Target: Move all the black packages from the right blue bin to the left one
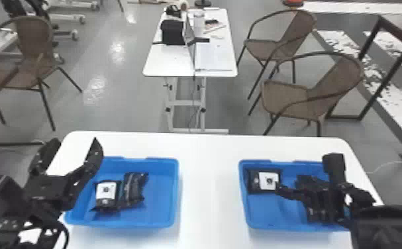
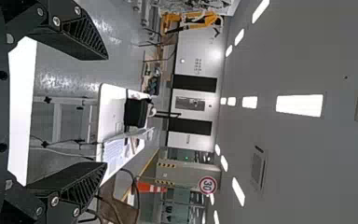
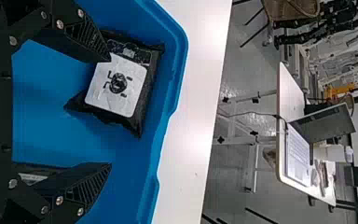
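The right hand [image 1: 324, 195] is over the right blue bin [image 1: 277, 228], its two fingers apart and gripping nothing; the right wrist view shows the open gap between the fingertips, with blue bin floor behind it. Just beyond one of those fingers lies a black package [image 1: 264, 180], its white label with a dark printed mark facing up, in the far left corner of the bin, close to the walls. The tip of that finger overlaps it in the wrist view, and whether they touch I cannot tell. Part of a second black package [image 3: 32, 177] shows by the other finger, mostly hidden behind it. The left hand [image 1: 75, 145] is also open and empty, raised at the left side of the left blue bin [image 1: 124, 226]. In that bin lie two more packages: a black one with a white label up [image 1: 105, 195], and right beside it a creased dark one [image 1: 133, 190]. Both bins sit on the white table [image 1: 210, 185], well apart, with bare tabletop between them. Farther out, a narrower white table [image 1: 170, 63] carries a laptop [image 3: 326, 121] and a black bag [image 1: 172, 32], with brown chairs [image 1: 312, 94] on the gray floor [image 1: 120, 106] to its right.
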Robot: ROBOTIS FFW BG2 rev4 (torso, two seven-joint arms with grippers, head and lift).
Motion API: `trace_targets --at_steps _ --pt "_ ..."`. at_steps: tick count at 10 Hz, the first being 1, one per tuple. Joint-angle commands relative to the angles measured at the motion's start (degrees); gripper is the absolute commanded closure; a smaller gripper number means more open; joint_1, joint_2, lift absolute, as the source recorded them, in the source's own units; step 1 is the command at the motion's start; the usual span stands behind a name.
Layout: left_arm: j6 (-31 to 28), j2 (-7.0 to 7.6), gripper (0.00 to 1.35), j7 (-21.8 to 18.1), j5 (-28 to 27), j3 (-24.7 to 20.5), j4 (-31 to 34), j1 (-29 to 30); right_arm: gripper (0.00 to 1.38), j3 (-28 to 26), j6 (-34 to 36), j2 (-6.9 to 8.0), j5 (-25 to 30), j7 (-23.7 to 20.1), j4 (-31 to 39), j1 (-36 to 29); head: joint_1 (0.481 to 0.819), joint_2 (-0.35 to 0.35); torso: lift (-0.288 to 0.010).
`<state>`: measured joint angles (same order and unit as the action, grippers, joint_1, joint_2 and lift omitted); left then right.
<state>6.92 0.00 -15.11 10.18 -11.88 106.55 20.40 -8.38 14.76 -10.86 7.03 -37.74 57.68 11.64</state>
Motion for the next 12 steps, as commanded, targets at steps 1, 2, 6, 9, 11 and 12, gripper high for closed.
trace_targets --at_steps 1,2,6,9,11,12 --pt "0.1 -0.15 0.24 0.0 -0.1 0.0 0.0 0.0 0.25 0.9 -1.0 1.64 0.5 0.0 -4.4 2.5 0.695 -0.005 0.000" --pt "0.2 -0.15 0.24 0.0 0.0 -0.2 0.0 0.1 0.25 1.1 -1.3 2.69 1.2 0.1 -7.3 4.0 0.695 0.016 0.000" --pt "-0.1 -0.15 0.24 0.5 2.2 -0.5 -0.4 1.0 0.25 5.0 1.1 4.10 3.7 3.0 -15.4 10.7 0.695 0.071 0.000" --pt "1.8 -0.15 0.24 1.5 3.9 -0.4 -1.1 1.9 0.73 5.2 4.8 4.62 3.8 4.6 -14.6 10.1 0.695 0.083 0.000" --pt "2.6 -0.15 0.24 1.6 4.0 -0.5 -1.2 2.3 1.13 5.2 5.5 5.41 -0.1 7.2 -12.8 8.7 0.695 0.090 0.000" --pt "2.8 -0.15 0.24 1.7 4.2 -0.5 -1.3 2.3 1.13 5.0 7.0 5.24 -1.0 7.0 -12.2 8.3 0.695 0.095 0.000"
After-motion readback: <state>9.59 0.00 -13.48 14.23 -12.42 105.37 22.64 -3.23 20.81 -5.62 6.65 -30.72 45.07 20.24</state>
